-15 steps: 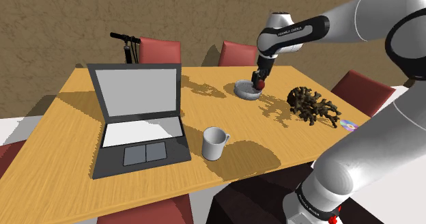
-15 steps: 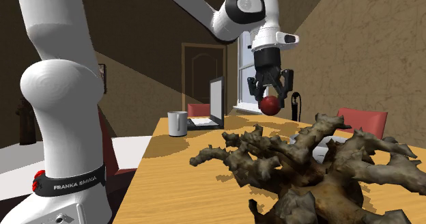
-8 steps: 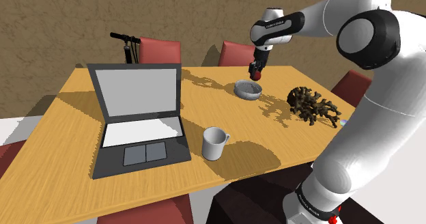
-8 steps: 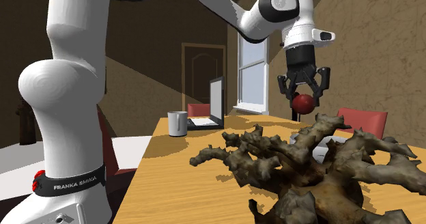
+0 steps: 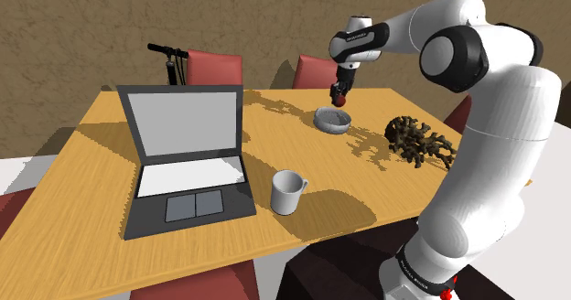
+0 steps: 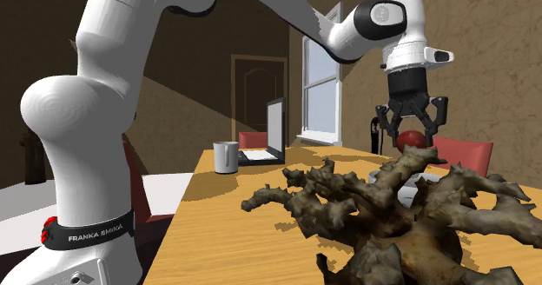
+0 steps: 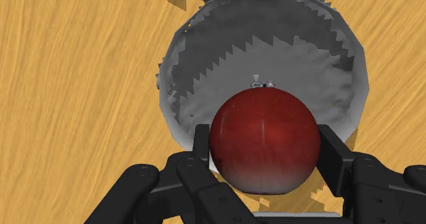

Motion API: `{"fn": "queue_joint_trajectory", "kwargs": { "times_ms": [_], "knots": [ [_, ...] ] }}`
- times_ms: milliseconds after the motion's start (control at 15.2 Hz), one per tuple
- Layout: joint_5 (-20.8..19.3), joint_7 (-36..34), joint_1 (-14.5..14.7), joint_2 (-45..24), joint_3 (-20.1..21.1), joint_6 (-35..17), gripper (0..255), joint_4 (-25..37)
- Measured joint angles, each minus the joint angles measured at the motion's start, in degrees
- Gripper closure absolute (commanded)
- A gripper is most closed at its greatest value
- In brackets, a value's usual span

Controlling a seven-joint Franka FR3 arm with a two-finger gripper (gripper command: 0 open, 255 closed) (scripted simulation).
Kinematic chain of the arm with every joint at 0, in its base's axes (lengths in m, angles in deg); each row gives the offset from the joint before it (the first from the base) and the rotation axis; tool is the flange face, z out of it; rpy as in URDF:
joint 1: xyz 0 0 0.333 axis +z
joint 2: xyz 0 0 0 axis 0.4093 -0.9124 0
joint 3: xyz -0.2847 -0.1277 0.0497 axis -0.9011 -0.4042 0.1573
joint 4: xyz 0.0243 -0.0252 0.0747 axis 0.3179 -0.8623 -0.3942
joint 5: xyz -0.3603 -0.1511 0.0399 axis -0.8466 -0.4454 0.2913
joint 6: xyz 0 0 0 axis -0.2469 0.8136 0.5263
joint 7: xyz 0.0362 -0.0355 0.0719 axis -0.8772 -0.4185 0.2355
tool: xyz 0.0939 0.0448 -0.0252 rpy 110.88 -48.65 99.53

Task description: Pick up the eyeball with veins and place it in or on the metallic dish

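Above the far right part of the table (image 5: pixel 91 190), shoulder view: hand (image 5: pixel 341 94) hangs pointing down, over the grey dish (image 5: pixel 332 119) and clear of it.

Hand state: fingers (image 7: pixel 202 147) part closed, one pressed to each side of the eyeball (image 7: pixel 265 139). Firm side-on clasp, so the round ball cannot roll out while carried. Eyeball is drawn as a dark red sphere, paler towards the hand; no veins that I can make out.

Second exterior view: hand (image 6: pixel 411 129) vertical, eyeball (image 6: pixel 411 141) between the fingertips, well up off the table. My reading: the height is kept to clear the dish rim.

Wrist view: dish (image 7: pixel 225 45) lies directly beyond the ball. The ball covers the part of the bowl nearest the hand and its rim there, so the alignment looks off centre.

Judgement: transport nearly complete; placing not yet done. A small shift towards the bowl's middle, then lowering before letting go, seems prudent. Risk if dropped from here: a round object may strike the rim and bounce or roll out across the table.

Other items stand well apart: laptop (image 5: pixel 183 152) and mug (image 5: pixel 288 192) nearer, to the shoulder view's left; gnarled brown root (image 5: pixel 419 143) to its right.
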Motion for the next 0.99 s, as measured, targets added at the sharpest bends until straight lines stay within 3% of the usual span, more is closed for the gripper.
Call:
{"fn": "queue_joint_trajectory", "kwargs": {
  "times_ms": [594,990],
  "knots": [
    [0.5,0.1,-0.2,-2.4,0.2,-6.0,255,-3.7],
    [0.5,0.1,-0.2,-2.6,0.2,-6.6,255,-4.0]
  ]
}}
